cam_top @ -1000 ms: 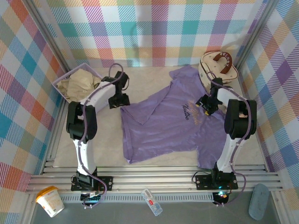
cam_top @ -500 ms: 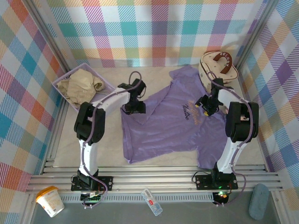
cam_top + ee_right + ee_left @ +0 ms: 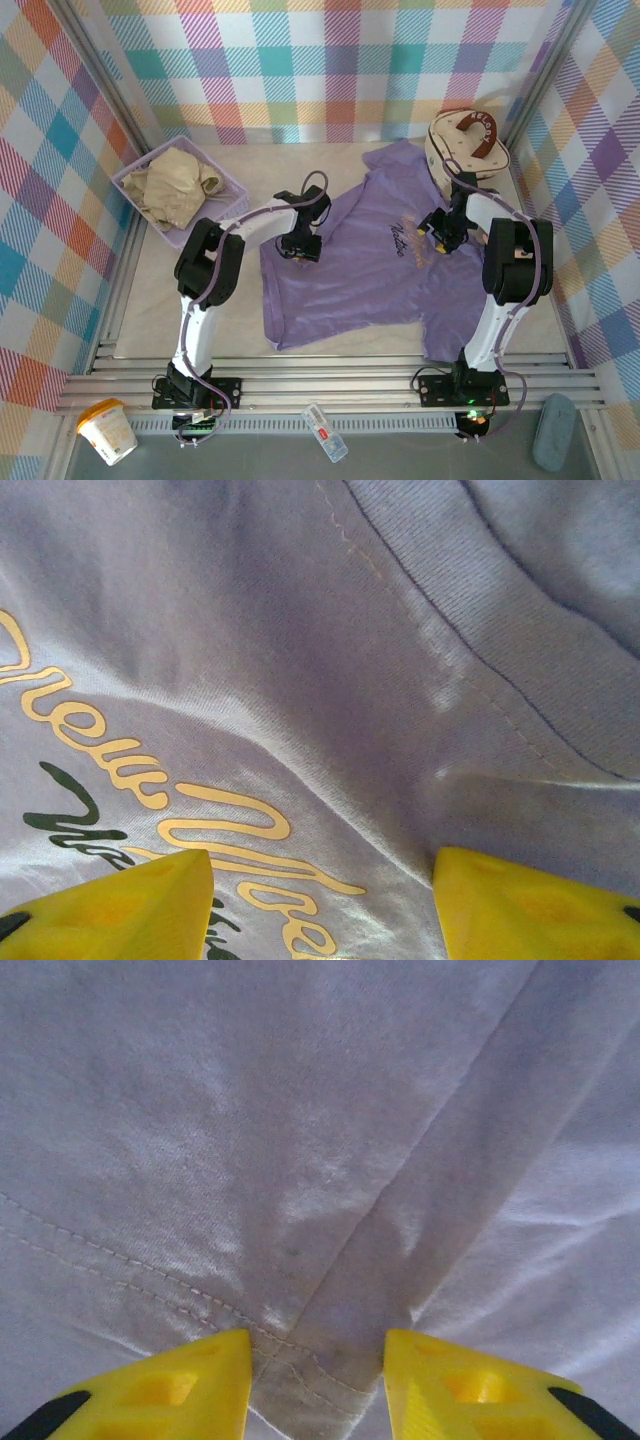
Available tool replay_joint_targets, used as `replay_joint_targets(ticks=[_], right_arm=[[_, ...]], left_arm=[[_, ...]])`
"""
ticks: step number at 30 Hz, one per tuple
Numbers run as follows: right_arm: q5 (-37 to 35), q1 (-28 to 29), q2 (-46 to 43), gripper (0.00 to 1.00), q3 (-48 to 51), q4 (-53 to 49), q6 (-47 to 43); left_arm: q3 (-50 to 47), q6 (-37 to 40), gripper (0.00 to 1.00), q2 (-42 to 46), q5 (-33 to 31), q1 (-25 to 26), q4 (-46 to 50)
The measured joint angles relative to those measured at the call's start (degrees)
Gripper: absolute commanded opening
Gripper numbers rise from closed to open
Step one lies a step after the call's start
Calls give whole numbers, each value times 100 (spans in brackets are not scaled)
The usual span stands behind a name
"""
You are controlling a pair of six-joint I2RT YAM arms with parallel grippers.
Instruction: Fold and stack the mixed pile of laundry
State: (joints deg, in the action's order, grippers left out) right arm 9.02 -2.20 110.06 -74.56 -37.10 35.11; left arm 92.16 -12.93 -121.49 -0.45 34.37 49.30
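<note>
The mixed laundry pile (image 3: 350, 275) lies in two parts on the worktop. Toward the far left corner, the beige-cream garment (image 3: 175, 185) sits crumpled inside the lavender basket (image 3: 222, 212), well apart from the rest. The lavender T-shirt (image 3: 340, 290) is spread flat across the middle of the worktop, its hem toward the left and its collar toward the right, with the script print (image 3: 405, 240) face up on the chest. The left gripper (image 3: 300, 246) is down on the shirt's left part; from its wrist camera the yellow fingertips (image 3: 170, 1390) stand a narrow gap apart, with a stitched hem and seam of the purple cloth between them, and nothing is pinched. The right gripper (image 3: 440, 232) rests on the chest beside the print; its jaws stand wide, the yellow fingers (image 3: 110, 905) pressed on the cloth just below the collar seam. The cream round case (image 3: 468, 145) stands in the far right corner, touching the shirt's edge
</note>
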Motion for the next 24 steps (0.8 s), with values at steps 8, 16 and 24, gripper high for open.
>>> replay_joint_targets(ticks=[8, 16, 24], right_arm=[[-74, 0, 0, 61, 0, -13, 0], [-177, 0, 0, 61, 0, -109, 0], [-391, 0, 52, 61, 7, -197, 0]], left_arm=[[76, 96, 0, -26, -136, 7, 116], [1786, -55, 9, -114, -149, -229, 837], [2553, 90, 27, -426, 26, -734, 1207]])
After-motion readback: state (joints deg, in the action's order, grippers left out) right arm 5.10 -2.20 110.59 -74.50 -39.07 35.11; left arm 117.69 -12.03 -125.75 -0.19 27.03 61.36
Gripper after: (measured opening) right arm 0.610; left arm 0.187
